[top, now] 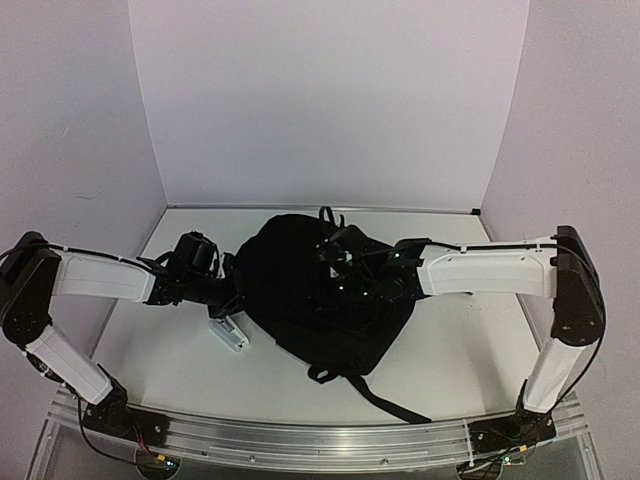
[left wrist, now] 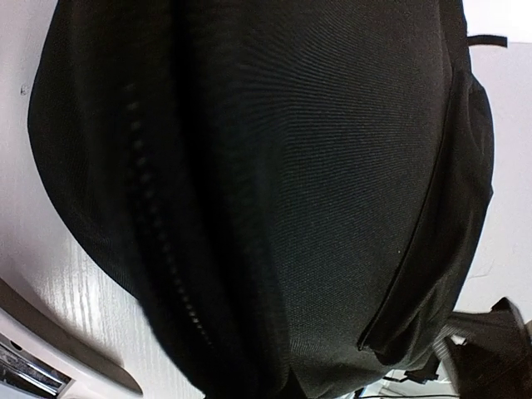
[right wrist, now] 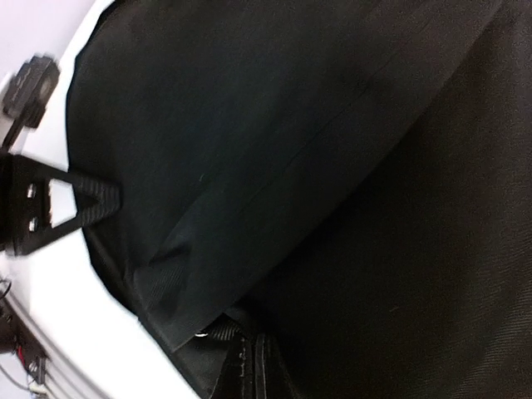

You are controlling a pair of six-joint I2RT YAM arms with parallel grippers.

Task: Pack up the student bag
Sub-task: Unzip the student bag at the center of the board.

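Observation:
The student bag (top: 320,300) is a large black backpack lying flat in the middle of the table, with one strap (top: 385,400) trailing toward the near edge. My left gripper (top: 228,285) is pressed against the bag's left side. Its fingertips are hidden by the black fabric. My right gripper (top: 345,268) is low over the top of the bag, black on black. In the left wrist view the bag (left wrist: 316,183) fills the frame and a zip line (left wrist: 158,249) runs down it. In the right wrist view the bag (right wrist: 274,125) also fills the frame. No fingers show in the left wrist view.
A small white object (top: 228,333) lies on the table just left of the bag, below my left gripper. White walls close in the table at the back and both sides. A metal rail (top: 320,440) runs along the near edge.

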